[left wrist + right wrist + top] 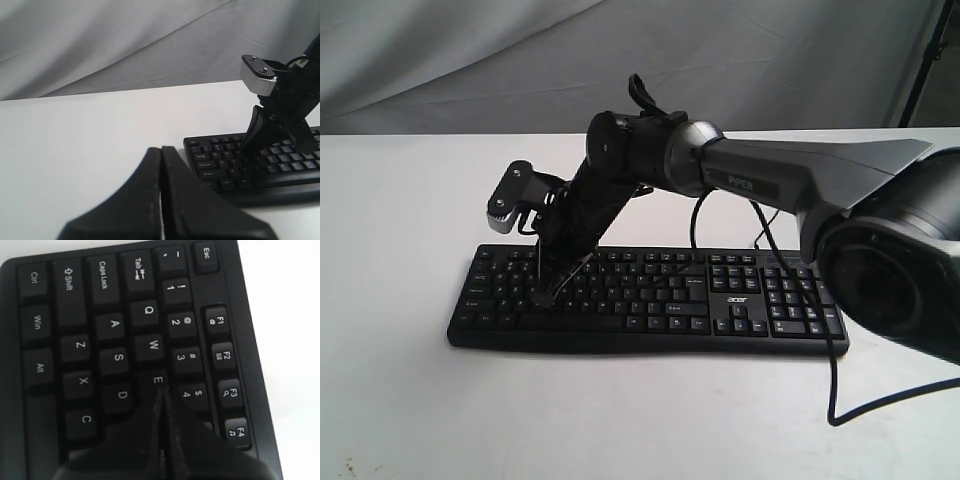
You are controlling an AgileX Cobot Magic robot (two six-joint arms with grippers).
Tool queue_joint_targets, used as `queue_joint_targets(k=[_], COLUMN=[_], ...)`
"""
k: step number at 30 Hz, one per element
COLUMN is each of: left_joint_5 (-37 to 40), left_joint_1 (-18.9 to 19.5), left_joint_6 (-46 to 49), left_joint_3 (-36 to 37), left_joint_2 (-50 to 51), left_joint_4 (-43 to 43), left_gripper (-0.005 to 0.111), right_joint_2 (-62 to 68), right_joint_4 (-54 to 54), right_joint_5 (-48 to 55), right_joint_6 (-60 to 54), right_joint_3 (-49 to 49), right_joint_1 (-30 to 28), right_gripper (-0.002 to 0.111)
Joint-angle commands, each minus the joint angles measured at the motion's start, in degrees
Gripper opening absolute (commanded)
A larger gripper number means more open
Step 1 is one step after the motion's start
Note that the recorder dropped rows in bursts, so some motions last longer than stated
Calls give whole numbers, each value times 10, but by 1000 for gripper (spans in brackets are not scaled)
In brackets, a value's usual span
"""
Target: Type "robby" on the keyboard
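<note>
we see the right tool [542,297] clenched, its two black fingers [140,445] pressed flat together with nothing between them, pointing steeply down onto the letter block at the esc end of the keyboard [740,300]. in the right wrist view the joined tip lies right at the edge of the e key [157,381], with the 4 key [186,394] just beside it. the keys past e are hidden beneath the fingers, and we cannot tell whether the tip presses down or only touches.

the keyboard lies flat on the white bench [400,400], directly under this tool, with its number pad [790,300] well off to the tool's side.

the left tool [161,149] is clenched too and holds nothing, over the white bench. the keyboard's esc corner lies ahead of it and off to one side, well apart, and the right tool's grey wrist camera [257,75] rises above that corner.
</note>
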Motion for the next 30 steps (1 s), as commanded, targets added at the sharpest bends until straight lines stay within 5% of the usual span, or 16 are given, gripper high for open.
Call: queue_joint_targets(k=[1, 22, 30], left_joint_5=[-3, -3, -3], left_joint_1=[-4, -4, -4], left_joint_6=[-2, -2, -2], left_joint_3=[2, 2, 2], left_joint_2=[-2, -2, -2], left_joint_4=[3, 3, 3], left_gripper=[0, 0, 0], right_joint_2=[1, -40, -126], right_joint_4=[-2, -37, 0], right_joint_5=[4, 70, -5], right_joint_6=[0, 27, -25], right_joint_3=[-1, 1, 157], right_joint_1=[-1, -35, -82], right_gripper=[0, 0, 0])
